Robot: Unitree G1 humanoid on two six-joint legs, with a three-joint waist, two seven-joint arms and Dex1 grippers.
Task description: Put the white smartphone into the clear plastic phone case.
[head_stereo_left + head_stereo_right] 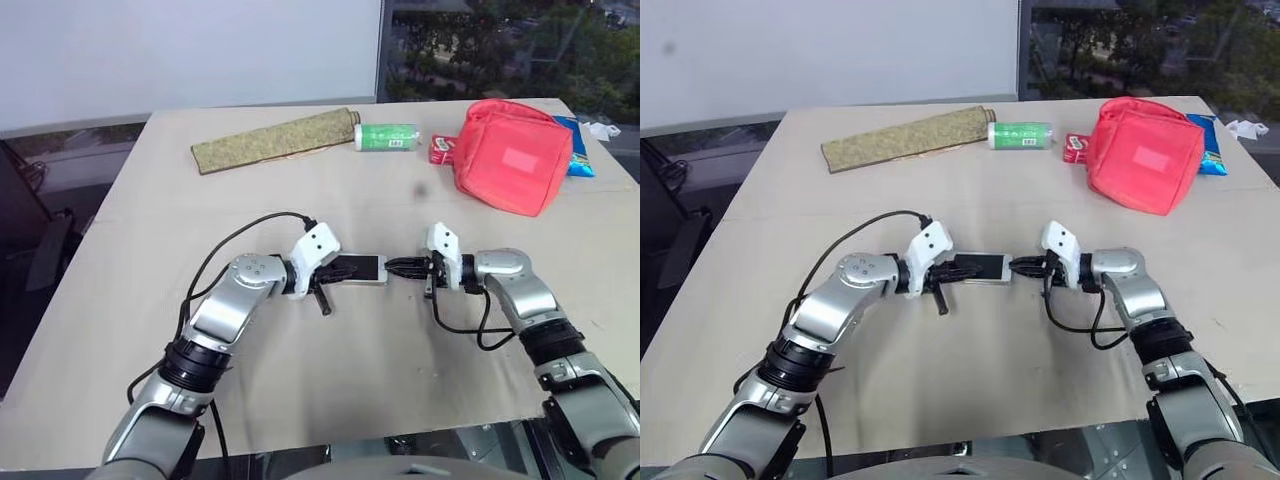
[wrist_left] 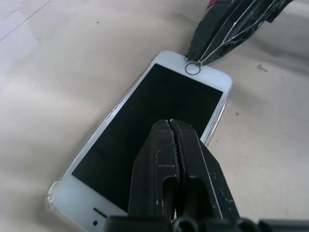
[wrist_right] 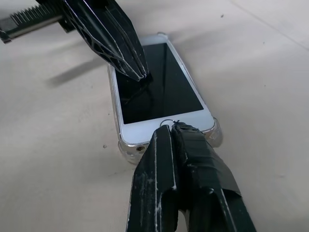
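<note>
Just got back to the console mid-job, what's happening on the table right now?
Both arms are working on the white smartphone, which lies screen-up on the table inside the clear plastic phone case. The left gripper, jaws shut, presses its tip on the black screen. The right gripper, jaws also shut, pushes down at the home-button end. The case rim shows around the phone's corners, so it looks like they are seating it. Whether every edge has snapped in, I cannot tell.

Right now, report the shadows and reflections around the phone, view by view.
Right wrist view: the left gripper mirrors in the white smartphone screen and casts a shadow on the table. Left wrist view: glass dark, no glare. Left eye view: soft, even light.
</note>
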